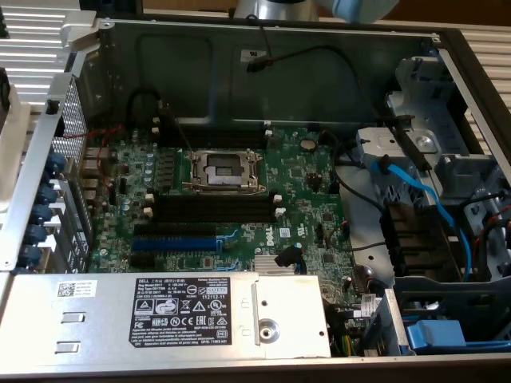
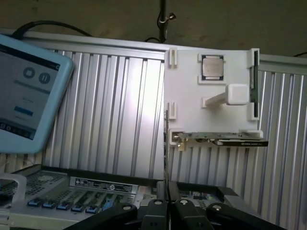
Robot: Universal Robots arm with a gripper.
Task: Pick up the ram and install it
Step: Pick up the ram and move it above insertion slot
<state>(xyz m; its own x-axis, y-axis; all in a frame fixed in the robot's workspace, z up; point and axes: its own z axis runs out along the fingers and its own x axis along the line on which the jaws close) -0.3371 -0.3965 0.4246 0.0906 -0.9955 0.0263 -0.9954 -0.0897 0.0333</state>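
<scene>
In the wrist view my gripper [image 2: 167, 205] is shut on the ram [image 2: 166, 148], which I see edge-on as a thin dark strip rising straight up from between the fingers. It hangs in the air in front of a white holder [image 2: 192, 100] on the corrugated metal surface. In the exterior view the black memory slots [image 1: 211, 209] with white end clips lie above and below the CPU socket [image 1: 223, 169] on the green motherboard [image 1: 311, 199], and nothing stands in them. A bit of the arm [image 1: 271, 8] shows over the case's far wall.
The white holder carries a CPU chip [image 2: 212, 67], another green stick [image 2: 254, 81] at its far side and a card [image 2: 230, 140] along its lower edge. A tablet [image 2: 29, 91] stands near. The case holds a blue expansion slot [image 1: 172, 243], a power supply [image 1: 168, 315] and blue cables [image 1: 419, 195].
</scene>
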